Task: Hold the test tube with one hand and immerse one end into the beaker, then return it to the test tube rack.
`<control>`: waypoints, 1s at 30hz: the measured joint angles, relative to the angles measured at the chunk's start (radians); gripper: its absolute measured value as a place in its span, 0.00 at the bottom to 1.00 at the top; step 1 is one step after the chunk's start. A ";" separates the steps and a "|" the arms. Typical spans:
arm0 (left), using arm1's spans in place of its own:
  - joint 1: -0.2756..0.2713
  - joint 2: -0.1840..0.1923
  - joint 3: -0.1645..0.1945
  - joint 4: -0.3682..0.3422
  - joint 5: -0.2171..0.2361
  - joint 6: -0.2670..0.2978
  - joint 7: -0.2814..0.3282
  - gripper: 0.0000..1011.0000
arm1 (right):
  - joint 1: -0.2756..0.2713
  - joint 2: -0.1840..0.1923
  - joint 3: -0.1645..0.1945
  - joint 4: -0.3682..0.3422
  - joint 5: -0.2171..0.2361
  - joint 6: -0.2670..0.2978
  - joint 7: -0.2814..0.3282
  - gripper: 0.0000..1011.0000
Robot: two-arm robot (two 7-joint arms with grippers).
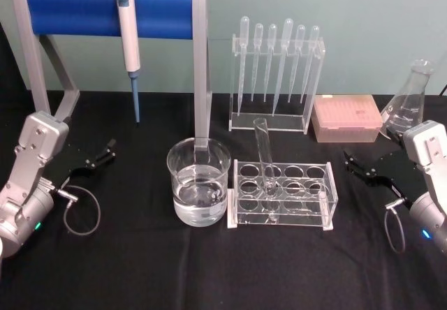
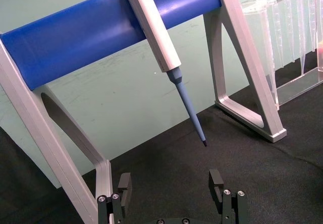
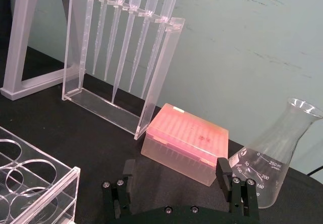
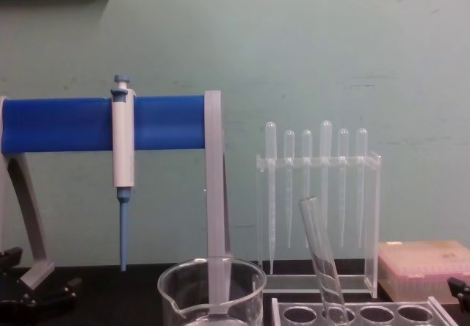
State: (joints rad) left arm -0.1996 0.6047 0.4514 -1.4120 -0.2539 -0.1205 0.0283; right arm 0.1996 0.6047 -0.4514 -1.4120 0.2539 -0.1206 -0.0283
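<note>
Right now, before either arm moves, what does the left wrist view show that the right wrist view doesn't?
Left wrist view, of the two: the open left gripper facing the blue-tipped pipette, which hangs on the blue bar. Right wrist view, of the two: the open right gripper, the pink tip box, the conical flask and a corner of the test tube rack. Both: the dropper rack, the grey stand leg and the black table.

Glossy glass beaker (image 1: 198, 176), matt blk cloth (image 1: 140, 268)
</note>
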 joint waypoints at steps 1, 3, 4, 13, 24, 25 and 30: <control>0.000 0.000 0.000 0.000 0.000 0.000 0.000 0.99 | 0.000 0.000 0.000 0.000 0.000 0.000 0.000 0.99; 0.000 0.000 0.000 0.000 0.000 0.000 0.000 0.99 | 0.000 0.000 0.000 0.000 0.000 0.000 0.000 0.99; 0.000 0.000 0.000 0.000 0.000 0.000 0.000 0.99 | 0.000 0.000 0.000 0.000 0.000 0.000 0.000 0.99; 0.000 0.000 0.000 0.000 0.000 0.000 0.000 0.99 | 0.000 0.000 0.000 0.000 0.000 0.000 0.000 0.99; 0.000 0.000 0.000 0.000 0.000 0.000 0.000 0.99 | 0.000 0.000 0.000 0.000 0.000 0.000 0.000 0.99; 0.000 0.000 0.000 0.000 0.000 0.000 0.000 0.99 | 0.000 0.000 0.000 0.000 0.000 0.000 0.000 0.99; 0.000 0.000 0.000 0.000 0.000 0.000 0.000 0.99 | 0.000 0.000 0.000 0.000 0.000 0.000 0.000 0.99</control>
State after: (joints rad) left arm -0.1995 0.6047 0.4514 -1.4120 -0.2539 -0.1206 0.0283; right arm 0.1995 0.6047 -0.4514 -1.4120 0.2539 -0.1206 -0.0283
